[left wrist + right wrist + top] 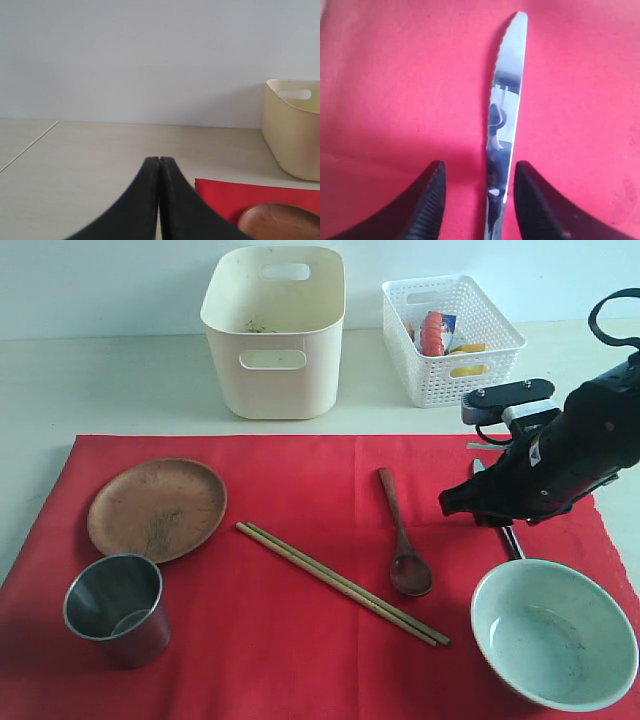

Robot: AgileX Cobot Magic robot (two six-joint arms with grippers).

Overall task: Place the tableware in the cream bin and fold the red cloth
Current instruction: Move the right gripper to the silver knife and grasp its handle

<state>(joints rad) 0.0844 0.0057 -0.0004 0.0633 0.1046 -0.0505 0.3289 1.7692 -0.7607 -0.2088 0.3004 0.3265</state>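
Cloth [300, 640] spread across the lower frame, and on it: plate [157, 508] at the left, cup [116, 608] just below it in the lower left corner, chopsticks [342, 583] lying diagonally through the centre, spoon [403, 537] right of them, bowl [555, 633] lower right, knife [512, 542] just above the bowl. Behind the cloth on the table [100, 390], bin [275, 390] at top centre, basket [440, 380] to its right.

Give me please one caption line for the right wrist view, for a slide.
Right gripper, with its jaws open, straddles the silver knife lying flat on the red cloth.
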